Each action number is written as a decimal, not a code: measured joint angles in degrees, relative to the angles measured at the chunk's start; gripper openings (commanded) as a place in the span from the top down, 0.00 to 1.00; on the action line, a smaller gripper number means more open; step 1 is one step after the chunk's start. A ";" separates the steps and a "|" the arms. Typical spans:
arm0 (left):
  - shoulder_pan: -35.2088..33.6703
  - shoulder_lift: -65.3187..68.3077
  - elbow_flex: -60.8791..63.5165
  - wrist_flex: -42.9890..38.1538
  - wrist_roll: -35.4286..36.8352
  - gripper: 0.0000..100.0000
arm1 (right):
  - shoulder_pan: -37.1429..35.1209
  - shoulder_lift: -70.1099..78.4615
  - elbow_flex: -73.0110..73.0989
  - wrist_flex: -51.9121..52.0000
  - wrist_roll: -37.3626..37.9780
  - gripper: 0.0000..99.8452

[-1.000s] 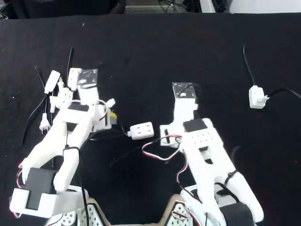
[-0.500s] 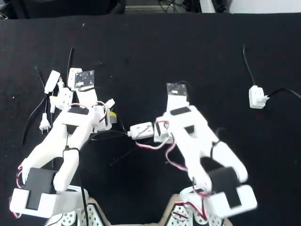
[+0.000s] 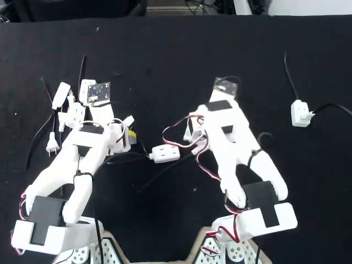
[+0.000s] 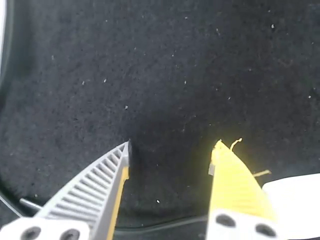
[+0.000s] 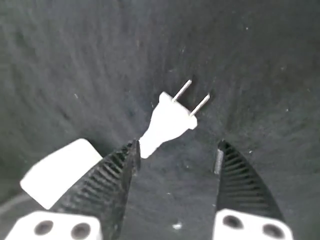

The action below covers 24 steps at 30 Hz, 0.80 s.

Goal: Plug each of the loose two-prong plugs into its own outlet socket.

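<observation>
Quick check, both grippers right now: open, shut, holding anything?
Left gripper: open, empty.
Right gripper: open, holding nothing; a white two-prong plug lies loose just ahead of it.

A black cloth (image 3: pixel 181 49) is covering the whole table, and pale specks of lint are dotting it. Beyond its far edge, a dark bulky shape (image 3: pixel 77 6) is sitting at the left, tangled cables (image 3: pixel 201 5) are lying near the middle, and a pale surface (image 3: pixel 308 6) is showing at the right. A tan board (image 3: pixel 159 257) is peeking in at the near edge.
</observation>
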 measured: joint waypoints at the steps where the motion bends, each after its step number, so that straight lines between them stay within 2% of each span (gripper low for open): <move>1: 0.00 0.00 0.00 0.00 0.00 0.74 | 0.00 0.00 -0.26 0.09 -1.32 0.77; 4: 0.00 0.00 0.00 0.00 0.00 0.74 | -0.79 0.00 -0.26 -1.58 -3.96 0.77; 13: 0.00 0.00 0.00 0.00 0.00 0.74 | -1.23 0.00 3.78 -10.73 -4.75 0.77; 24: 0.00 0.00 0.00 0.00 0.00 0.74 | -1.23 0.00 3.87 -11.87 -4.75 0.77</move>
